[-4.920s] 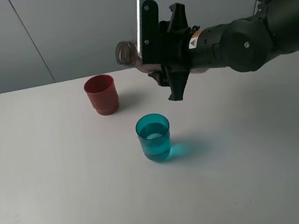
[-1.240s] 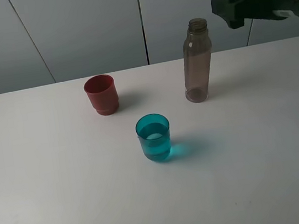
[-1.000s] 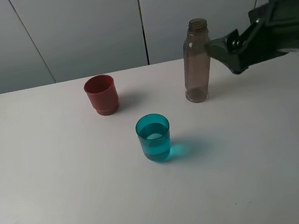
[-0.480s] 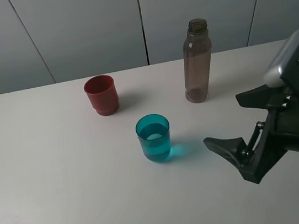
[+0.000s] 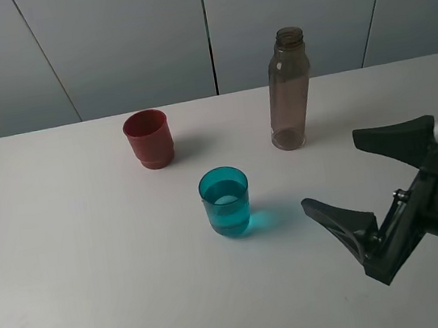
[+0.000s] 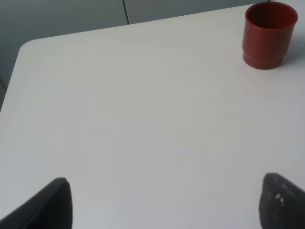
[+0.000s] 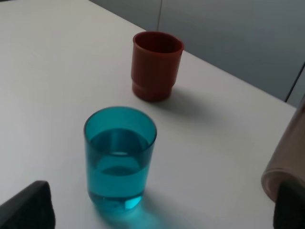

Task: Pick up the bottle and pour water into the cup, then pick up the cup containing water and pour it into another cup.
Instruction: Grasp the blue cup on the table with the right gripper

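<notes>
At lower right, the right hand (image 5: 329, 171) gaped wide and empty, facing the water-filled cup (image 5: 226, 202), apparently to grasp it. The bottle (image 5: 288, 89) stood upright beyond, well clear.

High camera overlooks the table (image 5: 99, 295); both low wrist views share the red cup (image 6: 269, 34).

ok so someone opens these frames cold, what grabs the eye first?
The teal cup, partly full of water, stands in the middle of the table and is the brightest thing there. Beside it, on the right of the high view, the right gripper points toward it with jaws wide open, holding nothing. Farther back stand the red cup and the tall uncapped bottle, both upright.
</notes>
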You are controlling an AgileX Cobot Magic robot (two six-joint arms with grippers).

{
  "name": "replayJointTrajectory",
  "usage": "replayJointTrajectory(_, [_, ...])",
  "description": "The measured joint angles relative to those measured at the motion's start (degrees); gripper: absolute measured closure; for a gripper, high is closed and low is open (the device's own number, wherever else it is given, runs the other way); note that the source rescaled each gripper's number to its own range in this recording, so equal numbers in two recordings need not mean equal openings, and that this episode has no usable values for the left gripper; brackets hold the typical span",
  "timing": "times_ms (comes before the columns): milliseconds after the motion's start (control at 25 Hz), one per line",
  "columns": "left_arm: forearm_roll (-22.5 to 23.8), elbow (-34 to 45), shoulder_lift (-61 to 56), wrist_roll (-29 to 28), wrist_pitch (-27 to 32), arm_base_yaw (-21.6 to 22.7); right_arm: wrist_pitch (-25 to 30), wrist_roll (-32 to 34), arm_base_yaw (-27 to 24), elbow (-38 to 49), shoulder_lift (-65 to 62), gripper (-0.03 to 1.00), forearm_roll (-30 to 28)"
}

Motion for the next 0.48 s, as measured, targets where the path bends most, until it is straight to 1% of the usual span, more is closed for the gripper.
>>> replayJointTrajectory(120, [0.0,0.0,0.0,0.0,0.0,0.0,-4.14,0.27,0.0,0.09,4.29,-0.03,-0.3])
replayJointTrajectory(280, [0.0,0.0,0.0,0.0,0.0,0.0,-8.85,-0.41,0.0,0.09,13.84,-0.03,-0.38])
replayJointTrajectory(400, [0.0,0.0,0.0,0.0,0.0,0.0,-9.22,-0.41,0.0,-1.44,21.44,-0.03,-0.95])
replayJointTrajectory(480, [0.0,0.0,0.0,0.0,0.0,0.0,-9.46,-0.41,0.0,-3.46,25.46,-0.03,-2.64])
